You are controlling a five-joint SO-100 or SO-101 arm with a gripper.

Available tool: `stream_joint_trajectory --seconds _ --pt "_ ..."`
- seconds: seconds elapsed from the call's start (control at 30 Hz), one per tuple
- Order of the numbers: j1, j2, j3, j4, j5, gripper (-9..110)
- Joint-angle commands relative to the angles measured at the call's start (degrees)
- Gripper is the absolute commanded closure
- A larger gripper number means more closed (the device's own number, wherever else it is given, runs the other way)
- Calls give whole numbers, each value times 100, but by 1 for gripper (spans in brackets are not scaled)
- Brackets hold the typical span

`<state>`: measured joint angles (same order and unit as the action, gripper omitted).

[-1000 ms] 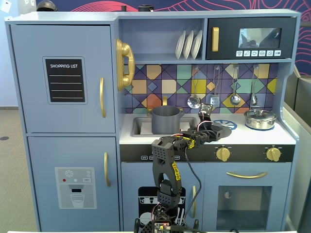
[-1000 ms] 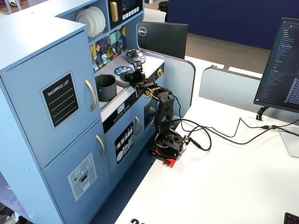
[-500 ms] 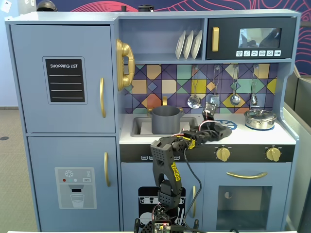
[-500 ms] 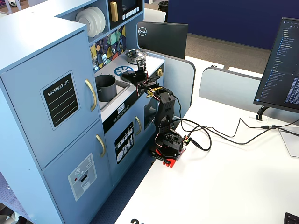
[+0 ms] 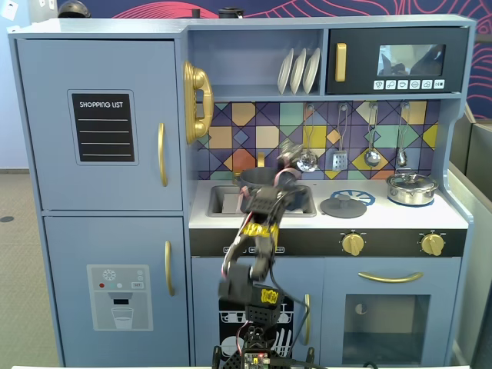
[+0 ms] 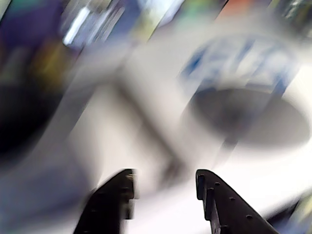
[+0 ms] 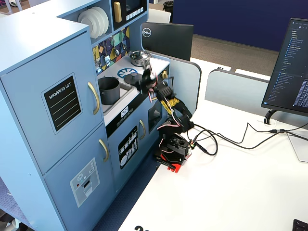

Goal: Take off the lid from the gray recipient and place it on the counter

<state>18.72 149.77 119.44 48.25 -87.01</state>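
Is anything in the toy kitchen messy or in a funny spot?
One thing: the lid lies flat on the counter, partly covering the blue burner circle, while the gray pot sits open in the sink. Nothing looks spilled or broken.

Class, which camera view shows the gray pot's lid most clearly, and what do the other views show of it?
The fixed view facing the kitchen front: the lid lies flat on the counter, knob visible, partly over the burner print. The wrist view shows it only as a blurred dark disc. In the side fixed view the arm partly hides it.
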Motion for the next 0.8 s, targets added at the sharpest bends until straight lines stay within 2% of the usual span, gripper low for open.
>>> stream_joint_trajectory --seconds 0.0,0.13,0.33,0.57,0.77 --pt "-712 1389 1072 791 -132 101" --pt "-1485 2145 2707 290 -53 101" --pt "-2083 2487 4904 -967 185 101" --pt "-2514 3217 5247 1371 1116 101" --pt "-2426 3226 5256 3067 413 101"
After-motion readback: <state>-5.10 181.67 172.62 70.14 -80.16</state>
